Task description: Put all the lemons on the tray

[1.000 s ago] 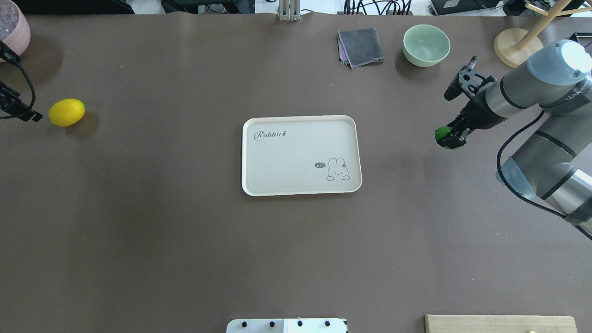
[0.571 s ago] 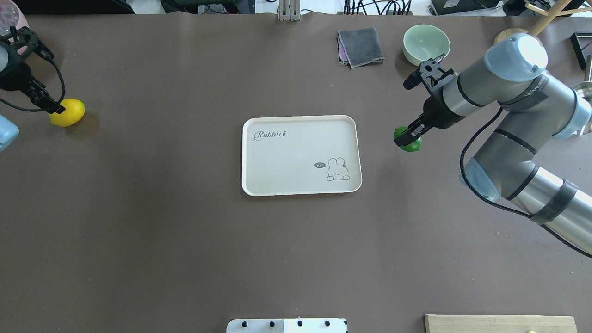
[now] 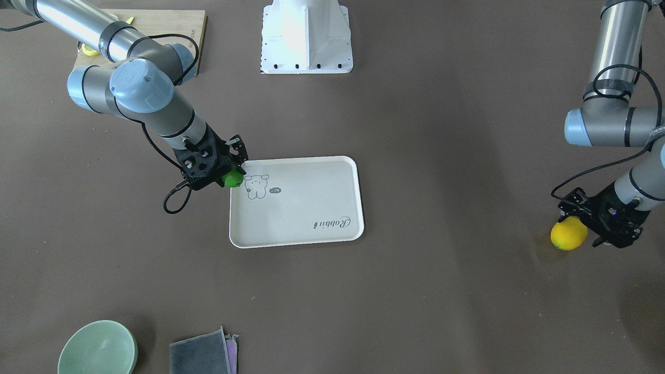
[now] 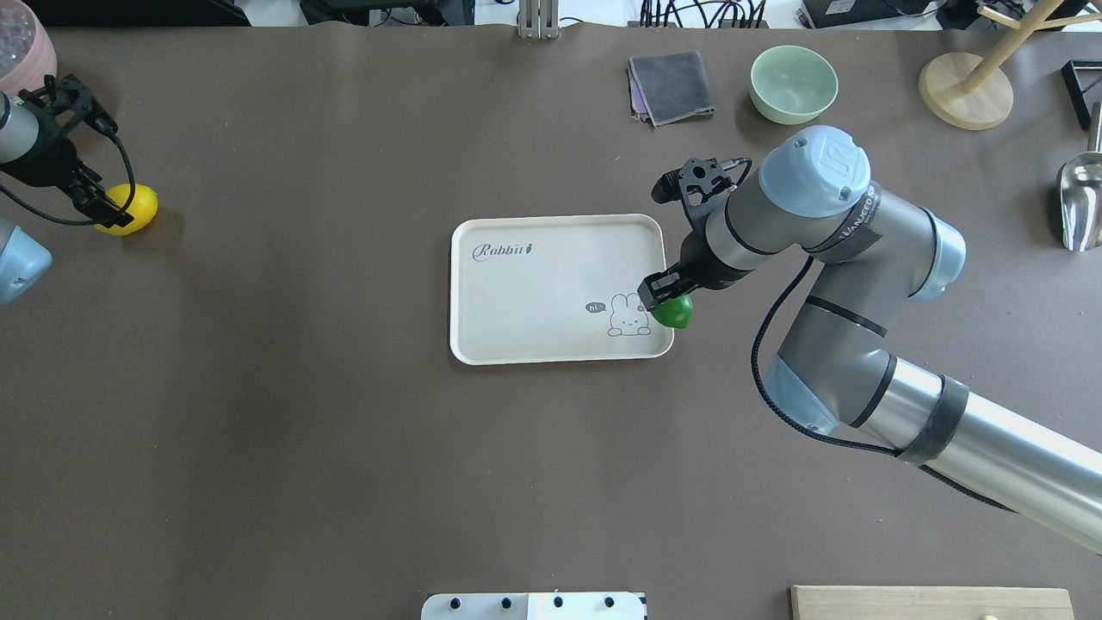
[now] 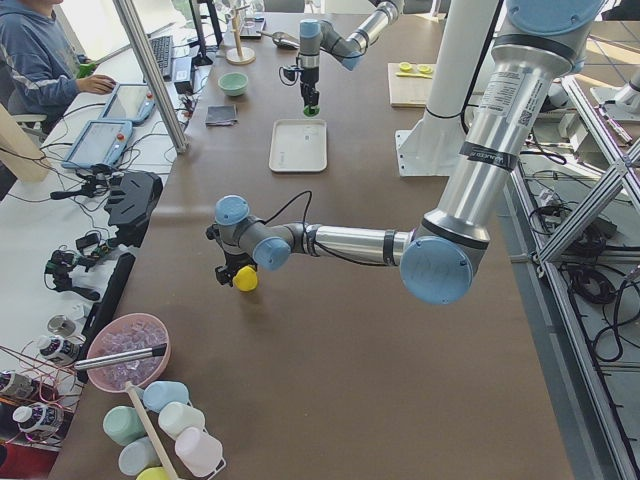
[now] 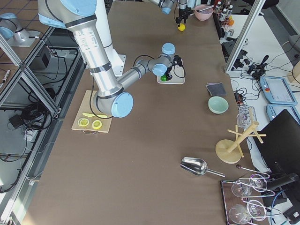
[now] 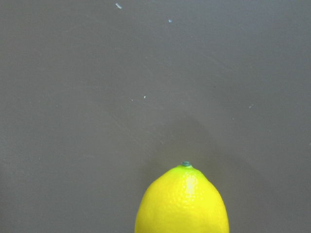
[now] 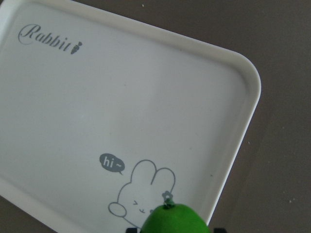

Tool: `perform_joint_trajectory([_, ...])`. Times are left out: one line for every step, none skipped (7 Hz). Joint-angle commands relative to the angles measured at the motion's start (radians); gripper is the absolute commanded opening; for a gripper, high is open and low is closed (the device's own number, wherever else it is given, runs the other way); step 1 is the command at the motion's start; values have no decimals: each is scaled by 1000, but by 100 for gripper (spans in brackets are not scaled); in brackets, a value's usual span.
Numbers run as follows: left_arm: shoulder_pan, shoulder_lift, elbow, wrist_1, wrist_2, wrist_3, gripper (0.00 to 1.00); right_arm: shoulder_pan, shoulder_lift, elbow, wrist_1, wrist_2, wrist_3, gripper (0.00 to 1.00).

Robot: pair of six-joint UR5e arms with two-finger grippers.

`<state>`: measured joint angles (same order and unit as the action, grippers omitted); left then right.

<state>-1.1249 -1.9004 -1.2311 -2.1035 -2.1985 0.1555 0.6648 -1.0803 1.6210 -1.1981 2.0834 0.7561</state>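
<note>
The off-white tray (image 4: 534, 293) with the rabbit drawing lies mid-table. My right gripper (image 4: 665, 301) is shut on the green lemon (image 4: 675, 313) and holds it over the tray's right rim, beside the rabbit. In the right wrist view the green lemon (image 8: 175, 221) sits at the bottom edge, above the tray (image 8: 121, 97). The yellow lemon (image 4: 136, 207) rests on the table at far left. My left gripper (image 4: 108, 207) is open and low against it. The left wrist view shows the yellow lemon (image 7: 182, 204) on the mat, with no fingers in sight.
A green bowl (image 4: 793, 83), a grey cloth (image 4: 671, 86), a wooden stand (image 4: 962, 86) and a metal scoop (image 4: 1080, 202) lie at the back right. A bamboo board (image 3: 150, 26) with lemon slices sits near the robot's base. A pink bowl (image 4: 26, 52) stands back left.
My right arm has carried the green lemon leftward from the table's right side to the tray's right rim. My left gripper has come in from the left and settled at the yellow lemon.
</note>
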Motion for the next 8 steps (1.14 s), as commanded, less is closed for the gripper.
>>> perform_joint_trajectory([4,-35,28,2,-6,-60,11,-28,28,-3,-20,-39,38,0])
perform_joint_trajectory([4,-45,22,4,-16,-101,0,-36,43,-10,-20,-40,79,0])
perform_joint_trajectory([1,-67,0,38,-99,-143,0,-48,58,-13,-31,-61,107,0])
perform_joint_trajectory([2,-83,-109,119,-122,-250,0,-66,63,-18,-40,-107,123,0])
perform_joint_trajectory([26,-91,-213,132,-125,-442,0,-88,74,-26,-41,-150,182,0])
perform_joint_trajectory([124,-112,-270,132,-115,-597,0,-94,91,-48,-41,-170,190,0])
perform_joint_trajectory([179,-171,-280,128,-98,-755,0,-94,101,-62,-40,-186,190,82])
perform_joint_trajectory([253,-202,-304,126,-22,-875,0,-93,99,-61,-38,-204,177,100])
